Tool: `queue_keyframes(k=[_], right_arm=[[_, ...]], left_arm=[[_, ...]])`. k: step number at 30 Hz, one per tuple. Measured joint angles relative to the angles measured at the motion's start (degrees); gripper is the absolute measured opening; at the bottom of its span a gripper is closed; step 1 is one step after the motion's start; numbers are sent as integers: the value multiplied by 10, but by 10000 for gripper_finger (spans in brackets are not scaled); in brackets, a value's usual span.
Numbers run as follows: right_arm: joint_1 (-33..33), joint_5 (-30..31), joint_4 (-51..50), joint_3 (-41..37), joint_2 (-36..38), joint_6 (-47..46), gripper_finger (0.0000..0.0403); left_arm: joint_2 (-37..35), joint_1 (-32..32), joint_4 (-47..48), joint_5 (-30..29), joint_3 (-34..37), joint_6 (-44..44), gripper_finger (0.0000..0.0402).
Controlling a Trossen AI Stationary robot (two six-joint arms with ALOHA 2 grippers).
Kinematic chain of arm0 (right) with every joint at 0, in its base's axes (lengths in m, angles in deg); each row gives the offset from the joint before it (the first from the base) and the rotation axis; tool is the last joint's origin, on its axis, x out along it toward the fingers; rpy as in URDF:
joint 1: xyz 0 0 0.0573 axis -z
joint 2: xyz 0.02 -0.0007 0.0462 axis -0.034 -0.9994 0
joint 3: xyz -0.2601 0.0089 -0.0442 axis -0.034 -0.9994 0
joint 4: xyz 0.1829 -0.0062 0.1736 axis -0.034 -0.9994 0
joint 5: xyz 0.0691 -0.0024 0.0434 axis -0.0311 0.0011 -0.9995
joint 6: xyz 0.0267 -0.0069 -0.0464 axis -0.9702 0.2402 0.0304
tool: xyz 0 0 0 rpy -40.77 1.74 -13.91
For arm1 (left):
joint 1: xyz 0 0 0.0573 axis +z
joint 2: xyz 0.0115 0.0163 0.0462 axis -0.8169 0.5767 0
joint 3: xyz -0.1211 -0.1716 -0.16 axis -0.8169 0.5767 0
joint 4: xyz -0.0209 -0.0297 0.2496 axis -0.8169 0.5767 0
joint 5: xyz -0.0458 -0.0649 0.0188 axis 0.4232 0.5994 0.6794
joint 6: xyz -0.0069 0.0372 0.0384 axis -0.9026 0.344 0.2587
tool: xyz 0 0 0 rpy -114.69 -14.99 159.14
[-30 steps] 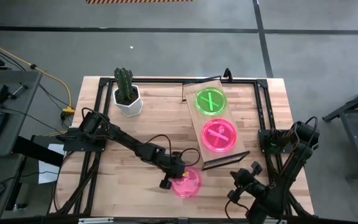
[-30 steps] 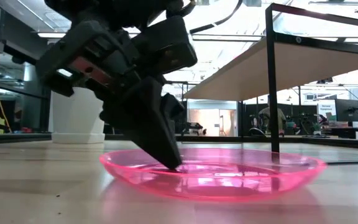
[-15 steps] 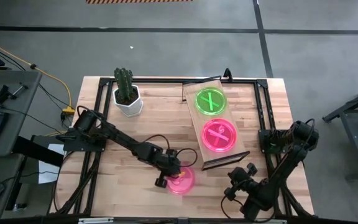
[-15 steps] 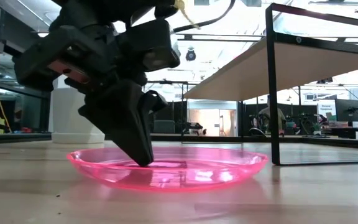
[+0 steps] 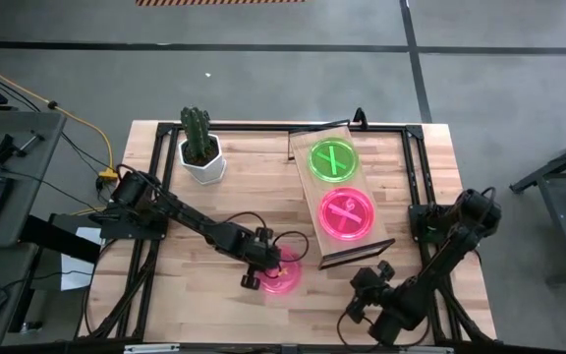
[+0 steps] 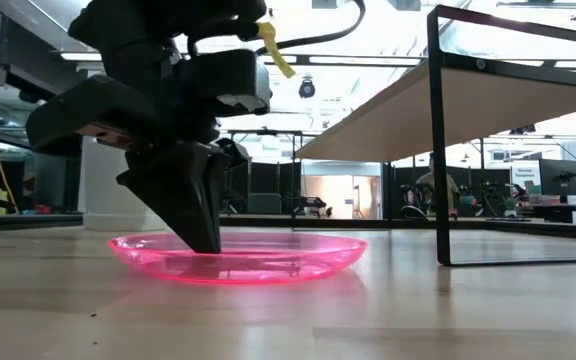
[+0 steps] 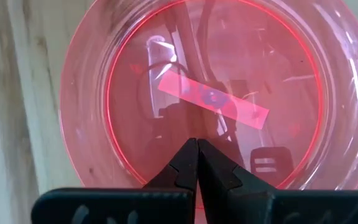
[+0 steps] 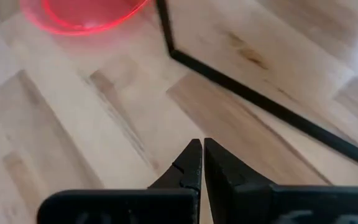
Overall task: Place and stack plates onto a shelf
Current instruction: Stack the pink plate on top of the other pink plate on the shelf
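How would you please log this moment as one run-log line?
left gripper: shut, tips pressed in loose pink plate on table | right gripper: shut, lowering at near edge | shelf: green plate, pink plate

Two plates [image 5: 333,160] on shelf [image 5: 305,187]

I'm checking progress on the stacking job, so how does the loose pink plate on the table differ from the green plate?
The loose pink plate lies on the tabletop; the green plate sits on the shelf. The left gripper, shut, presses its tips into the pink one; nothing touches the green one. Both are small, round and see-through.
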Motion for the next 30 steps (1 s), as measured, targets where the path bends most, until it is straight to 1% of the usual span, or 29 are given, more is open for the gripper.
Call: queue_keyframes(k=[3,7,12,20,30], right_arm=[[19,-20,37,0,0,53,0],[43,-44,77,0,0,127,0],[64,-51,108,0,0,191,0],[73,-58,123,0,0,237,0],[37,-58,123,0,0,237,0]], left_arm=[[-4,0,15,-12,0,5,0],[-11,1,53,-44,1,6,0],[-23,1,87,-75,2,5,0],[-40,15,140,-106,3,4,0],[-54,39,176,-111,3,4,0]])
